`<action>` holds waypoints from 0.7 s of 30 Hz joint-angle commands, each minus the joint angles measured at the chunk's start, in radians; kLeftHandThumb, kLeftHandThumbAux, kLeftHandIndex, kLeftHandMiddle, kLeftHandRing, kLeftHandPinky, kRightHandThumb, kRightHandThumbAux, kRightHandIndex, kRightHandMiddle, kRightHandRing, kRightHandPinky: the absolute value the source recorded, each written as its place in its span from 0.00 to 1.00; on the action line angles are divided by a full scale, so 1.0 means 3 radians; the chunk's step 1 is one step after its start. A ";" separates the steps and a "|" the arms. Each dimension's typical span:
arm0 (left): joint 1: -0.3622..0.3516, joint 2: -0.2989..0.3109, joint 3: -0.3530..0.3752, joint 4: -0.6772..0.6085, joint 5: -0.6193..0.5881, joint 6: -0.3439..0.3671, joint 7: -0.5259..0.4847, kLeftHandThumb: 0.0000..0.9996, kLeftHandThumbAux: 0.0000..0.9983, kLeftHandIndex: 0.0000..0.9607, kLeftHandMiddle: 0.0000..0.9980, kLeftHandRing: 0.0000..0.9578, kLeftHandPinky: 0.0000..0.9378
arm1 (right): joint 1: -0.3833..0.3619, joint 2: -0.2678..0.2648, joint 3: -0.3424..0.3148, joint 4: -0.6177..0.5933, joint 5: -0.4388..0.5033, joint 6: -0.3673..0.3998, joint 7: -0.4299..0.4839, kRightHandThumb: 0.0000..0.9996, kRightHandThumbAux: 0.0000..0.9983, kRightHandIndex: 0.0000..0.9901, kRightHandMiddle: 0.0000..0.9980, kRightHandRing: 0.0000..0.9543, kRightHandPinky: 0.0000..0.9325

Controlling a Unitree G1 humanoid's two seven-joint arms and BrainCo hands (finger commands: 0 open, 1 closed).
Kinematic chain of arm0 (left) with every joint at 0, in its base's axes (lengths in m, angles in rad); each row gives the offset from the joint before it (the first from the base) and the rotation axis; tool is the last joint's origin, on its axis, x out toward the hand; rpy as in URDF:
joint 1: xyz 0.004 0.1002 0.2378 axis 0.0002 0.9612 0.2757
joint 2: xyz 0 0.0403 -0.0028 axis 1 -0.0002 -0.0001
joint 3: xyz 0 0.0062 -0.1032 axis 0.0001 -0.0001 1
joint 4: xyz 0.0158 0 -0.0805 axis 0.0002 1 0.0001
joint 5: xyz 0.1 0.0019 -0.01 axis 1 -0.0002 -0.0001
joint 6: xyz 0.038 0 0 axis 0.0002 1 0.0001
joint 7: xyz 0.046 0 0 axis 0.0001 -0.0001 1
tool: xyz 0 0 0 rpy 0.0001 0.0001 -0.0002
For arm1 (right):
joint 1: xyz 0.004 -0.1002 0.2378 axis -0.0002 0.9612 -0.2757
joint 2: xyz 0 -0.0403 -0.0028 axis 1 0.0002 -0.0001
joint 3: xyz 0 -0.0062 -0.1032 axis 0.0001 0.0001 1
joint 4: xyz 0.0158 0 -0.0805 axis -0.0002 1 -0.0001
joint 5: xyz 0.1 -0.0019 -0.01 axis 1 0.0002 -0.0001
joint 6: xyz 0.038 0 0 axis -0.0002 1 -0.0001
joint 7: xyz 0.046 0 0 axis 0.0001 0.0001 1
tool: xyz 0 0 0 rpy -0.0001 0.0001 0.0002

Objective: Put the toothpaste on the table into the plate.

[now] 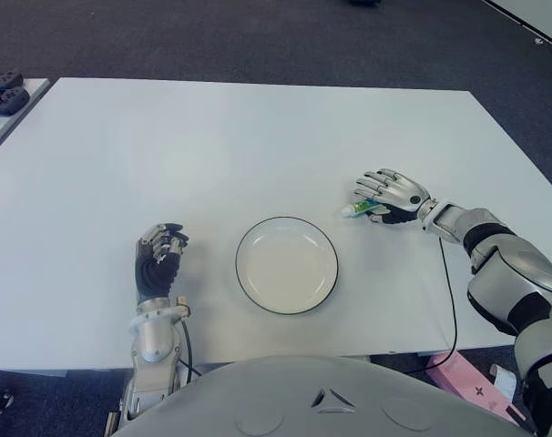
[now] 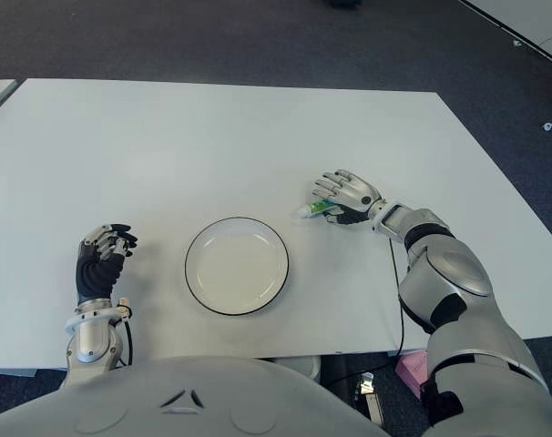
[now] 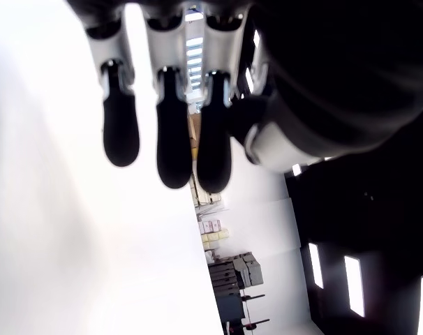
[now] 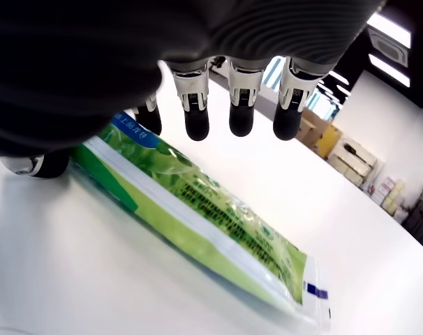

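Note:
The toothpaste (image 1: pixel 359 209) is a green and white tube lying flat on the white table (image 1: pixel 212 146), just right of the plate and past its far edge. My right hand (image 1: pixel 392 193) is spread over the tube's rear end, open. In the right wrist view its fingertips (image 4: pixel 241 118) hang above the tube (image 4: pixel 197 209) without touching it, and the thumb sits beside it. The white plate (image 1: pixel 287 266) with a dark rim holds nothing. My left hand (image 1: pixel 159 255) shows left of the plate, fingers loosely bent and holding nothing.
A black cable (image 1: pixel 451 291) runs from my right forearm over the table's near edge. Dark objects (image 1: pixel 3 91) lie on a neighbouring table at far left. Dark carpet surrounds the table, and a pink item (image 1: pixel 463 378) lies on the floor at right.

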 commanded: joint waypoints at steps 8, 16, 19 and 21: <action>-0.0002 -0.0001 0.0019 -0.0005 -0.0007 0.0017 0.0006 0.71 0.72 0.45 0.53 0.56 0.59 | 0.0228 0.0123 0.0192 -0.0023 -0.0109 -0.0212 -0.0039 0.48 0.29 0.00 0.06 0.10 0.17; -0.0003 -0.0002 0.0005 -0.0035 0.0017 0.0059 0.0010 0.71 0.72 0.45 0.53 0.56 0.58 | 0.0179 0.0066 0.0135 -0.0059 -0.0006 -0.0450 -0.0147 0.62 0.39 0.37 0.43 0.49 0.55; -0.0004 -0.0006 -0.0003 -0.0049 0.0030 0.0076 0.0013 0.71 0.72 0.45 0.53 0.56 0.58 | 0.0160 0.0028 0.0059 -0.0077 0.0079 -0.0583 -0.0149 0.70 0.61 0.42 0.59 0.64 0.68; -0.0008 -0.0009 -0.0006 -0.0053 0.0035 0.0086 0.0013 0.71 0.72 0.45 0.53 0.56 0.57 | 0.0179 0.0042 0.0034 -0.0058 0.0102 -0.0577 -0.0131 0.71 0.66 0.43 0.63 0.68 0.73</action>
